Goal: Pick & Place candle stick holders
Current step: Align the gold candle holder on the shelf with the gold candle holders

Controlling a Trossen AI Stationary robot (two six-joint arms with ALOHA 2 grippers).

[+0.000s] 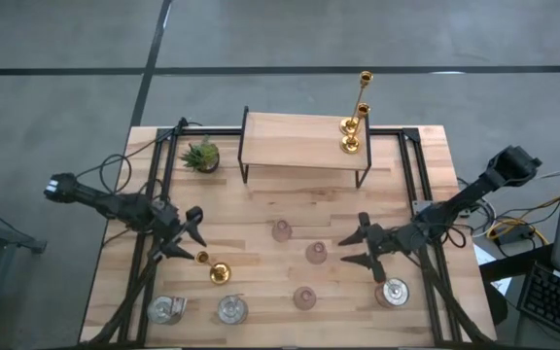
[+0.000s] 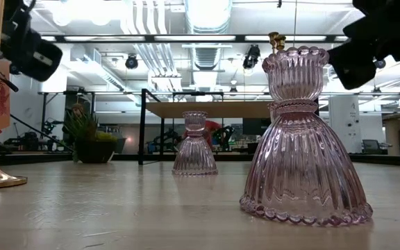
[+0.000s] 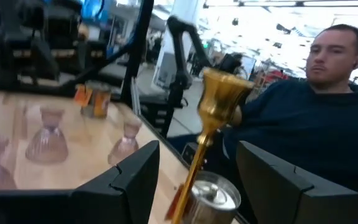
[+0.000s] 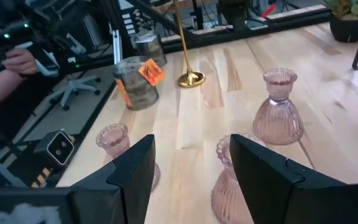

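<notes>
A gold candle stick holder (image 1: 214, 268) stands on its round base near the table's left. Its stem (image 3: 199, 152) rises just ahead of the open fingers of my left gripper (image 1: 192, 234). Two more gold holders (image 1: 351, 136) stand on the shelf's right end. Three pink glass holders (image 1: 281, 230), (image 1: 316, 254), (image 1: 304, 297) stand mid-table. Three silvery cups (image 1: 166, 310), (image 1: 231, 309), (image 1: 393, 292) stand along the near edge. My right gripper (image 1: 360, 242) is open and empty, just right of the middle pink holder (image 4: 229, 177).
A wooden shelf on a black frame (image 1: 304, 146) stands at the table's far middle, with a small green potted plant (image 1: 201, 156) to its left. A seated person (image 3: 316, 118) is beyond the table's near edge. Bare wood lies between the shelf and the pink holders.
</notes>
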